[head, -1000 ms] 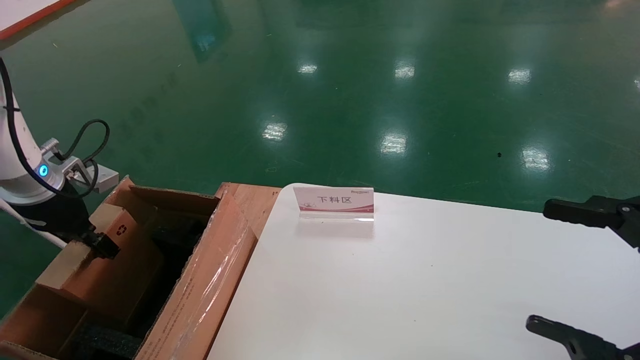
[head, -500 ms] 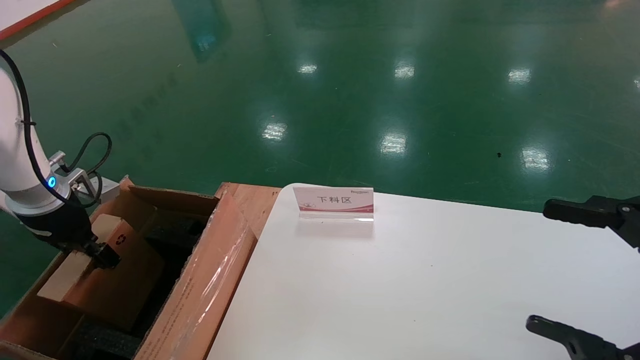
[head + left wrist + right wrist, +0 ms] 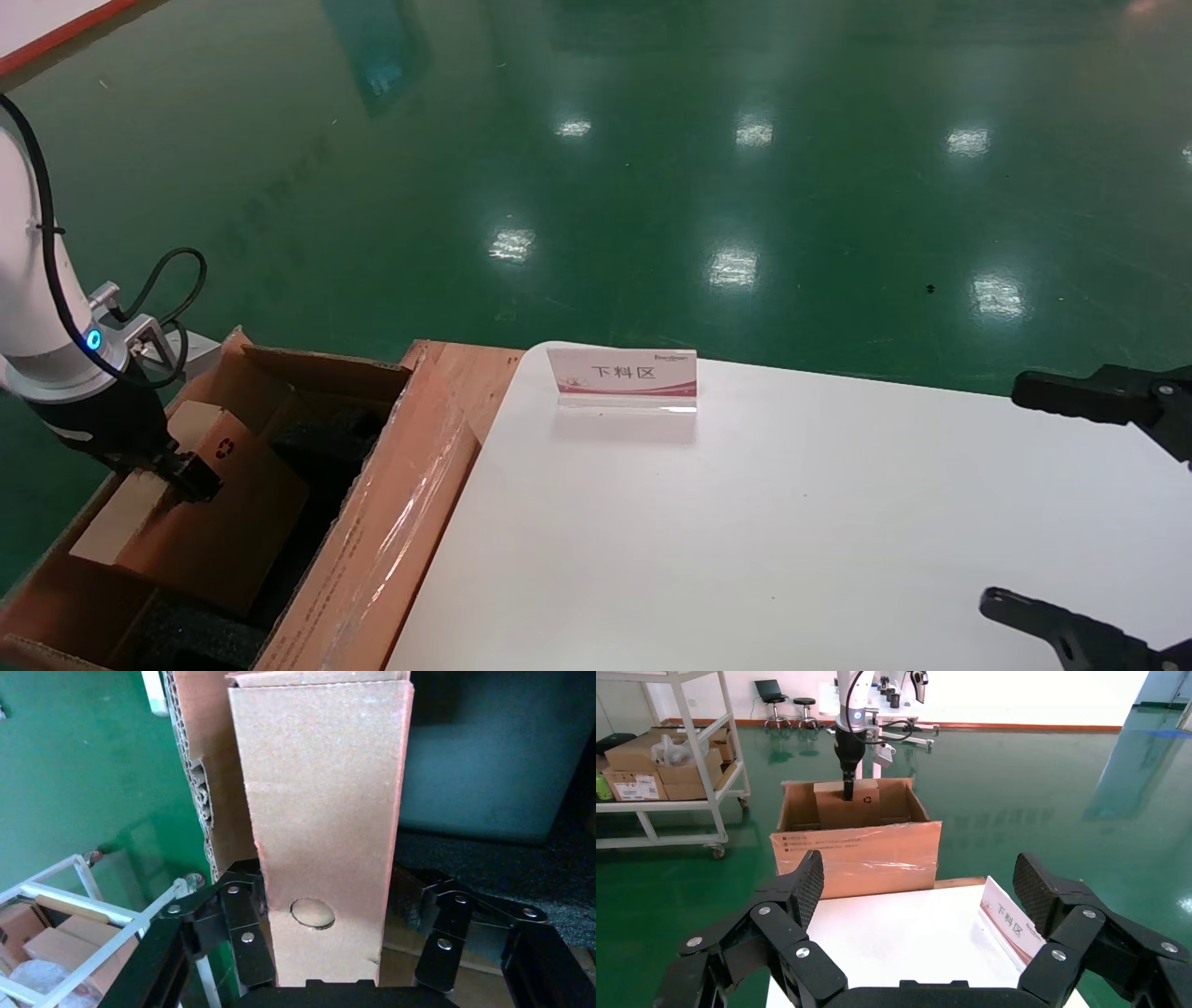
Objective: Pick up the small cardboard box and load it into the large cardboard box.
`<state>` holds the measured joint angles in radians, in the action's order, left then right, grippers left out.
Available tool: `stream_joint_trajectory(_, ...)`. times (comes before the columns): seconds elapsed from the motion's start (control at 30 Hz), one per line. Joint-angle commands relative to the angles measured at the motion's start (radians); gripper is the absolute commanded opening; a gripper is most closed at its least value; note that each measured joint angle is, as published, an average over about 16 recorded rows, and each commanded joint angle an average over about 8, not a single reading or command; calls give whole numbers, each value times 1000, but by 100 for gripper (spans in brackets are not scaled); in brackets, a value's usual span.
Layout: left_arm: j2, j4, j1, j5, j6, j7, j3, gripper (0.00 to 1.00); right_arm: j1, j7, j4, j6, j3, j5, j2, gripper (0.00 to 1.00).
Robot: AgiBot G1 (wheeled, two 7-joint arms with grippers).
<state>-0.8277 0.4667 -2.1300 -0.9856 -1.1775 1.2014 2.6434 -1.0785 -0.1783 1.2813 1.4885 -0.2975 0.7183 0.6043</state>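
Observation:
The small cardboard box [image 3: 223, 522], with its black recycling symbol, stands tilted on edge inside the large cardboard box [image 3: 400, 503], over black foam. My left gripper [image 3: 191, 480] is opening to release its upper edge. In the left wrist view the small cardboard box [image 3: 323, 797] fills the space between the fingers [image 3: 246, 938], next to the large box's corrugated wall [image 3: 204, 776]. The right wrist view shows both boxes from afar, the small one [image 3: 859, 804] inside the taped large one [image 3: 856, 857]. My right gripper [image 3: 998, 492] is open and empty above the table's right side, and it also shows in its own wrist view [image 3: 918, 874].
A white table [image 3: 792, 522] carries a red-and-white sign card [image 3: 622, 377] near its far left corner. The large box stands left of the table, next to a wooden edge [image 3: 470, 368]. A white shelf trolley [image 3: 659, 762] with cartons stands beyond on the green floor.
My left arm has shifted a little and lowered the small box slightly deeper into the large box. In the last half second it barely moved. The right arm has not moved.

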Motion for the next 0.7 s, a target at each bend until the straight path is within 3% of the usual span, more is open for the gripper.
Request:
stream_joint_trajectory(0.03,0,2,-1,-1,1,0,0,100,0,0,0,0,0,0,0,100)
stream_joint_trajectory(0.53,-3,9,-9,-7,8,-3,1,100,0,0,0,0,0,0,0,100)
stream_joint_trajectory(0.7,-11,35,-62,-11,27,-33,-10,100,0,0,0,0,0,0,0,100)
